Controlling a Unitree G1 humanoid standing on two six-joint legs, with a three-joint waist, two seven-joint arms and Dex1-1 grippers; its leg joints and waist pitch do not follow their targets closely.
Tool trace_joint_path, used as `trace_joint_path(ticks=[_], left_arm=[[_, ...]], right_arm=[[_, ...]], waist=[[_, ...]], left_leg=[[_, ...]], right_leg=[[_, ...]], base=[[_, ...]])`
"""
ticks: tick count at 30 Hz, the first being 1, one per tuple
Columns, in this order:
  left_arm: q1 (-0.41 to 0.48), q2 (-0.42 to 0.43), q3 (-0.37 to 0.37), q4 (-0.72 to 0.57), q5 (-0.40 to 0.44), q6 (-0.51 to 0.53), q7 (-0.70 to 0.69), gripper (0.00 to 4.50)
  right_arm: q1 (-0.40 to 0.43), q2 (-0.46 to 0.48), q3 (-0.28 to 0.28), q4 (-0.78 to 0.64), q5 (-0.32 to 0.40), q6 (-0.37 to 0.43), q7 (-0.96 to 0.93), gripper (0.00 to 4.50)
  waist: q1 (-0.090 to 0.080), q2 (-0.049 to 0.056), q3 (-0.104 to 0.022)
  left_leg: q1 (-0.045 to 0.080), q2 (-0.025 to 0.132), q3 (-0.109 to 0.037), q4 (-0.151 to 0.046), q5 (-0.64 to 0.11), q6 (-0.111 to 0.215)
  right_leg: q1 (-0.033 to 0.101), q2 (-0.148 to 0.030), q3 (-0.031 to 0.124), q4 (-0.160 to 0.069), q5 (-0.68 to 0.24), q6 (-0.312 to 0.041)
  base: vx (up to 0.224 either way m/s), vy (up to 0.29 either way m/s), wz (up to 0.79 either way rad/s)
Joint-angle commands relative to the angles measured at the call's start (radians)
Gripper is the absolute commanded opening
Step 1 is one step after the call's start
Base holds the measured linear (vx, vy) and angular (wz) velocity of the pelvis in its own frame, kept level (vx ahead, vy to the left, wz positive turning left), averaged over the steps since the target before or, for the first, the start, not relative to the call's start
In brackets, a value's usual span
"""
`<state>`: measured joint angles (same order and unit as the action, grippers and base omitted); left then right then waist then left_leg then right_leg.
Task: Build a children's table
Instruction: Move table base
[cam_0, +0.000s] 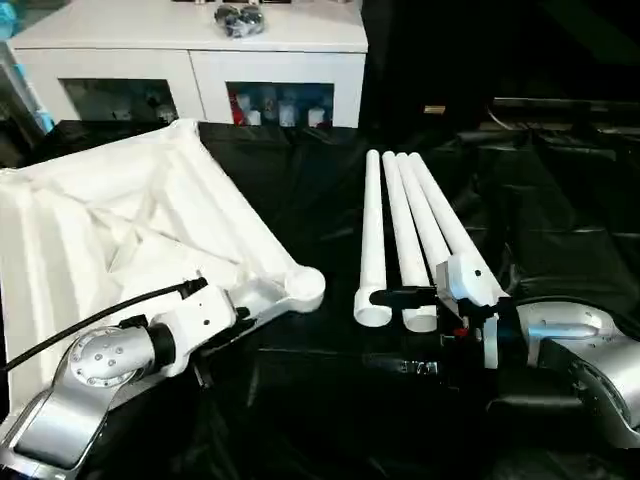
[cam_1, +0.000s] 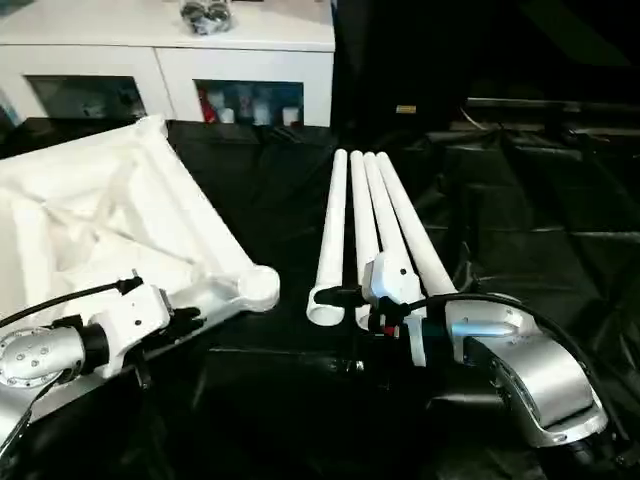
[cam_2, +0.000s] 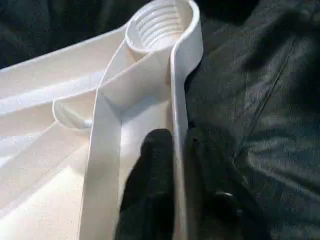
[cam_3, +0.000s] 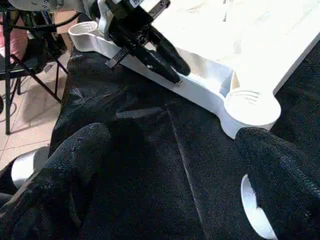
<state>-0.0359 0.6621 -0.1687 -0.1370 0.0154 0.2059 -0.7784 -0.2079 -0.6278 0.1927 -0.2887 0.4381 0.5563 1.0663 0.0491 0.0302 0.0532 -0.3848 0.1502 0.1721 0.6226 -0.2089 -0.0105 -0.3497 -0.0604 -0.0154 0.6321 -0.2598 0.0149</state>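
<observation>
Left gripper clamped on rim of upturned table top, right gripper spread wide, unladen, beside four legs on black-draped work table.

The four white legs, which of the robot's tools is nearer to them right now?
Right. The right tool sits open at the near ends of the four white legs. The left tool is off to the side, clamped on the rim of the table top.

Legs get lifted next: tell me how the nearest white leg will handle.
The leftmost leg is a smooth round tube, so it will probably roll if nudged sideways. It looks hollow at its open end, likely light and stiff. The glossy taper may slip in the right tool.
</observation>
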Motion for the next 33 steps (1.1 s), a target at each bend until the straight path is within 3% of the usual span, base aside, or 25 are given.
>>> trace_joint_path(ticks=[1,5,6,12,16,20,23,26,29,33], left_arm=[[0.009,0.013,0.021,0.010,-0.013,-0.042,-0.021,0.90],[0.023,0.024,0.040,0.005,-0.066,-0.087,-0.075,1.27],[0.026,0.027,0.043,0.000,-0.073,-0.082,-0.080,1.27],[0.016,0.018,0.062,-0.015,-0.103,-0.039,-0.074,1.77],[0.003,-0.003,0.073,-0.025,-0.122,-0.022,-0.058,2.00],[-0.028,-0.069,0.118,-0.087,-0.212,0.069,-0.007,2.00],[-0.035,-0.081,0.122,-0.095,-0.212,0.085,0.015,2.00],[-0.059,-0.118,0.130,-0.112,-0.233,0.138,0.051,2.00],[-0.068,-0.122,0.119,-0.131,-0.238,0.169,0.041,2.00],[-0.072,-0.104,0.106,-0.166,-0.283,0.223,0.007,2.00]], right_arm=[[-0.008,-0.007,-0.005,0.000,0.000,-0.004,-0.002,4.50],[-0.003,-0.009,-0.007,0.000,-0.001,-0.007,-0.003,4.50],[-0.003,-0.008,-0.008,0.000,0.000,-0.008,-0.004,4.50],[-0.010,0.007,-0.013,0.002,0.000,-0.010,-0.022,4.50],[-0.021,0.030,-0.010,0.008,-0.001,-0.005,-0.045,4.50],[-0.084,0.139,-0.015,0.079,-0.049,0.020,-0.209,4.50],[-0.132,0.213,-0.031,0.150,-0.091,0.044,-0.343,4.50],[-0.235,0.365,-0.109,0.309,-0.113,0.118,-0.587,4.50],[-0.286,0.403,-0.127,0.385,-0.136,0.115,-0.666,4.50],[-0.359,0.436,-0.158,0.495,-0.160,0.146,-0.760,4.50]], waist=[[0.004,-0.001,-0.054],[0.008,-0.004,-0.056],[0.008,0.000,-0.056],[0.009,-0.006,-0.055],[0.009,-0.004,-0.056],[0.007,-0.009,-0.057],[-0.001,-0.011,-0.053],[-0.006,-0.011,-0.058],[0.000,-0.010,-0.063],[0.002,-0.011,-0.065]], left_leg=[[0.028,0.081,-0.036,-0.089,-0.137,0.036],[0.028,0.081,-0.035,-0.088,-0.132,0.033],[0.028,0.080,-0.035,-0.089,-0.134,0.032],[0.030,0.081,-0.034,-0.090,-0.149,0.022],[0.029,0.080,-0.034,-0.089,-0.132,0.023],[0.030,0.078,-0.031,-0.088,-0.126,0.005],[0.028,0.070,-0.030,-0.092,-0.155,-0.022],[0.027,0.065,-0.030,-0.091,-0.158,-0.054],[0.023,0.066,-0.026,-0.086,-0.099,-0.051],[0.022,0.064,-0.023,-0.085,-0.078,-0.054]], right_leg=[[0.014,-0.083,0.036,-0.065,0.043,-0.263],[0.014,-0.084,0.036,-0.060,0.070,-0.263],[0.013,-0.083,0.035,-0.060,0.070,-0.264],[0.013,-0.082,0.036,-0.062,0.053,-0.264],[0.013,-0.082,0.036,-0.060,0.070,-0.263],[0.009,-0.082,0.035,-0.058,0.055,-0.281],[0.006,-0.075,0.036,-0.062,-0.010,-0.267],[0.004,-0.077,0.039,-0.060,-0.042,-0.256],[0.006,-0.070,0.038,-0.053,0.052,-0.234],[0.007,-0.068,0.037,-0.049,0.086,-0.232]], base=[[0.000,0.000,0.00],[0.000,0.000,0.00],[0.000,0.000,0.00],[0.000,0.000,0.00],[0.000,0.000,0.00],[0.000,0.000,0.00],[0.000,0.000,0.00],[0.000,0.000,0.00],[0.000,0.000,0.00],[0.000,0.000,0.00]])
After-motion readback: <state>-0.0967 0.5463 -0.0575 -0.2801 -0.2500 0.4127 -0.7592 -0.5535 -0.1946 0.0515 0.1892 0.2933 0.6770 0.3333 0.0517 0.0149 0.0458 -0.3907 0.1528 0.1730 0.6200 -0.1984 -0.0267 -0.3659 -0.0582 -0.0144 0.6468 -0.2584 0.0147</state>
